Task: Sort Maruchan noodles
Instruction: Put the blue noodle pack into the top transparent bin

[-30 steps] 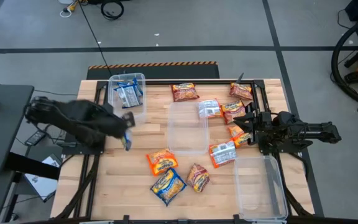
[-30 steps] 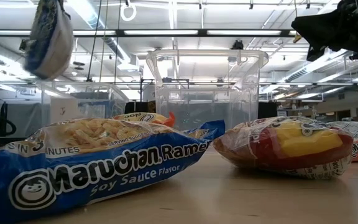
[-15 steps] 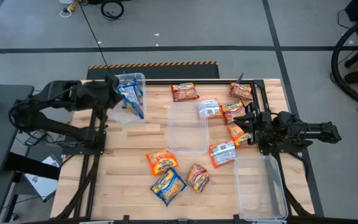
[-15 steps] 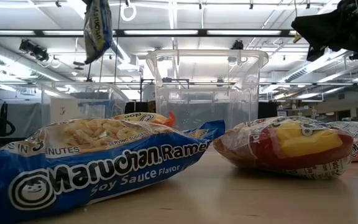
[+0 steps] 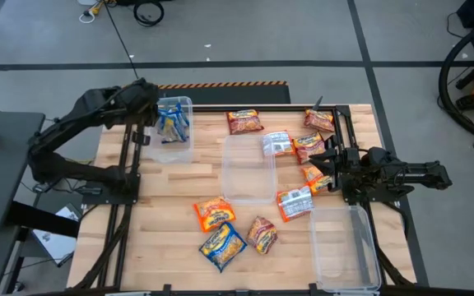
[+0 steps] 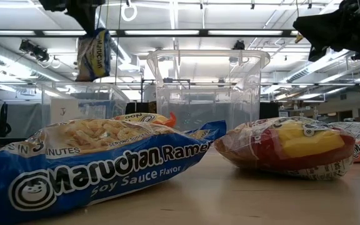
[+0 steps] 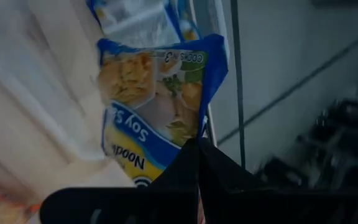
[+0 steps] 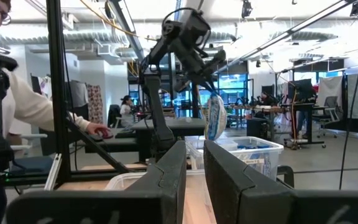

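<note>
Grey floor surrounds the wooden table (image 5: 179, 189), where three clear bins stand. Largest, the right bin (image 5: 346, 248) at about five o'clock looks empty. Next, the middle bin (image 5: 248, 168) at the table's centre also shows nothing inside. Smallest, the left bin (image 5: 169, 125) at about ten o'clock already holds blue-and-yellow packets.

Over that bin hangs the left gripper (image 5: 149, 105), jaws pinched tight on the top edge of a blue soy-sauce packet (image 6: 93, 55), which dangles above the rim. To finish well, I would centre the packet over the opening, lower it below the rim, then release, so it cannot catch the wall and flop outside.

Waiting at three o'clock is the right gripper (image 5: 334, 168), jaws narrowly apart and empty. Loose Maruchan noodles (image 5: 222, 245) lie from one to six o'clock.
</note>
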Action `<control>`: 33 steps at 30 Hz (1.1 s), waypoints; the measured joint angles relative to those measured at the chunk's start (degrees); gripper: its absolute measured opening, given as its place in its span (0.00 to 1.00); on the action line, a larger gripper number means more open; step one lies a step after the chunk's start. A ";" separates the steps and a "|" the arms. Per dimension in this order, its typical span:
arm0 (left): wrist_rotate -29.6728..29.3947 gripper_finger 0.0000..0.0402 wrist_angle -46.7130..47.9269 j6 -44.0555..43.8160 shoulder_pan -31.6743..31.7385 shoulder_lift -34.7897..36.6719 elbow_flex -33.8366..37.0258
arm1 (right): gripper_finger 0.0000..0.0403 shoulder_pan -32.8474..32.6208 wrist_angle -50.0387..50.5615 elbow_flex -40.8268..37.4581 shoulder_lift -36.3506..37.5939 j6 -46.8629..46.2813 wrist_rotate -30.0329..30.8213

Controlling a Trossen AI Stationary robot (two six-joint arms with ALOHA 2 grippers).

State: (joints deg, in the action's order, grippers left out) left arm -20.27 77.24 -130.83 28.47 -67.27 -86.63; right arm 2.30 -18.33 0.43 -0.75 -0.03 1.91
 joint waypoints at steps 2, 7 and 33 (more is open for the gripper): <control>1.52 0.00 2.79 -0.34 3.25 -0.58 -0.01 | 0.16 0.00 0.01 0.00 0.00 0.00 -0.01; 5.66 0.00 8.22 -0.94 9.87 -2.79 -0.02 | 0.16 -0.02 0.02 0.00 0.02 0.00 -0.02; 18.09 0.01 11.66 -1.57 18.65 -21.85 1.79 | 0.16 -0.01 0.00 0.00 0.01 0.00 0.00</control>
State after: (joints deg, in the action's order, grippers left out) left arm -2.18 88.90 -132.40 47.11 -89.12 -84.84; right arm 2.29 -18.33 0.43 -0.75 -0.03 1.91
